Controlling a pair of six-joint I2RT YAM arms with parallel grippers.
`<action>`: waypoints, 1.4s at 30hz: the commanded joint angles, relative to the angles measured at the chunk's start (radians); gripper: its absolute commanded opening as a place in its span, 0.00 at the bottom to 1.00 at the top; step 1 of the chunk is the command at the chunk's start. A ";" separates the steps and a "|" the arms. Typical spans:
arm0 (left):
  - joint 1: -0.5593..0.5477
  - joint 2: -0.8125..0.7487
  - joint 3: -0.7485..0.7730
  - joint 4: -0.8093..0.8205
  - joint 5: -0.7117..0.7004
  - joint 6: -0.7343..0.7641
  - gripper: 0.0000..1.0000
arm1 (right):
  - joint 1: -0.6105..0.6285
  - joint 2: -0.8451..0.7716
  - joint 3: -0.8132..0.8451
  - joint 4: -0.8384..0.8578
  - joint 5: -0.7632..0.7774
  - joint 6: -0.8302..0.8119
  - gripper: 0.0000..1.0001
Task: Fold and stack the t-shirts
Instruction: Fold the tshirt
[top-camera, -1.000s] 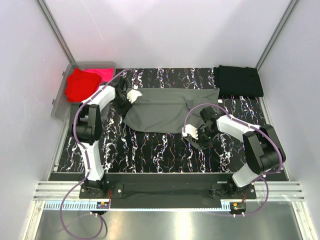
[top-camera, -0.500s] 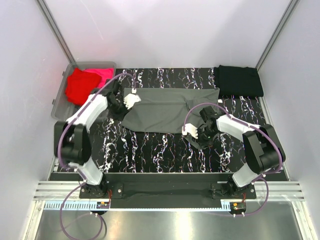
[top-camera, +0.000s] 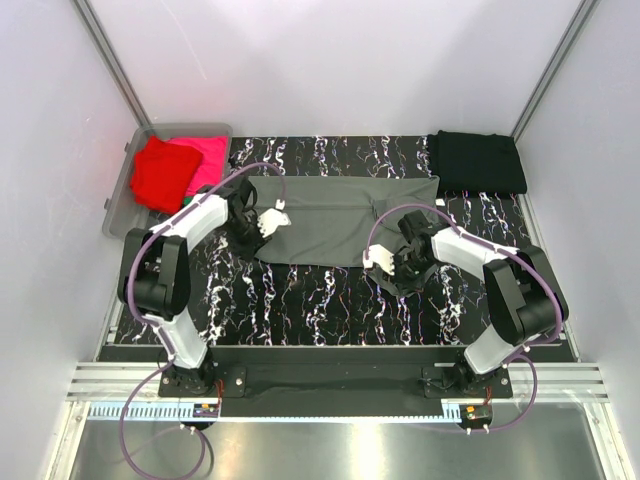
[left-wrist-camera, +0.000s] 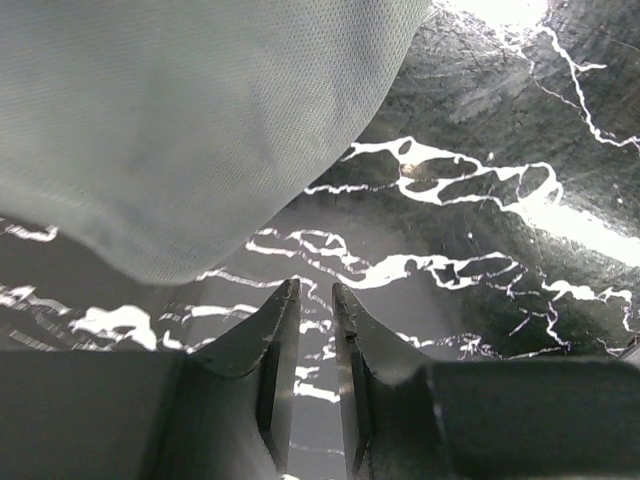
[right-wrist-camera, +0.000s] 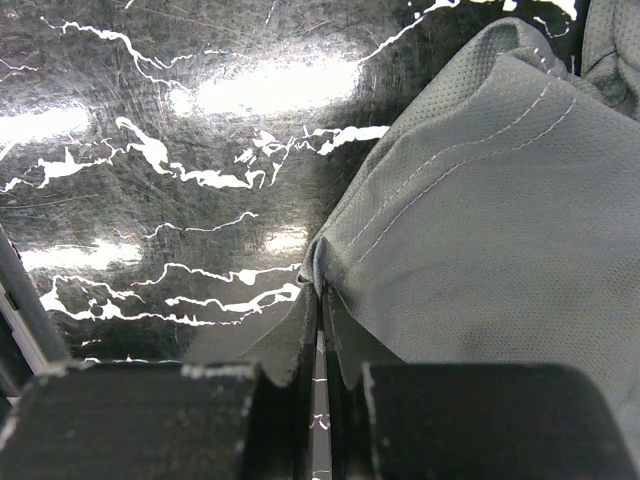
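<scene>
At least five t-shirts: one dark grey shirt (top-camera: 340, 222), one black shirt (top-camera: 478, 162), one red shirt (top-camera: 158, 175), one pink shirt (top-camera: 208, 158), one green shirt. Two arms, left arm (top-camera: 200, 215) and right arm (top-camera: 465, 248), one table (top-camera: 320, 295) and one clear bin (top-camera: 115, 210).

From above, the left arm (top-camera: 200, 215) covers the left end of the dark grey shirt (top-camera: 340, 215). The right arm (top-camera: 458, 246) hides its near right corner, and the right claw (top-camera: 384, 262) is too small there to show its grip. In the bin (top-camera: 118, 200) the pink shirt (top-camera: 208, 155) seems to lie partly under the red shirt (top-camera: 160, 172). The left wrist view cuts the grey cloth at its top and left edges. The right wrist view cuts it at the right edge, and how deep the cloth goes between the fingers (right-wrist-camera: 290, 345) is hidden.
</scene>
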 joint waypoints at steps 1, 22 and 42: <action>-0.007 0.025 0.046 0.031 0.041 -0.004 0.25 | 0.011 0.004 0.013 0.015 0.026 0.011 0.08; -0.051 0.143 0.043 0.169 -0.047 -0.032 0.33 | 0.011 0.001 0.002 0.010 0.020 0.045 0.08; -0.051 0.020 0.057 0.097 -0.083 -0.004 0.00 | -0.067 -0.212 0.118 -0.041 0.062 0.230 0.00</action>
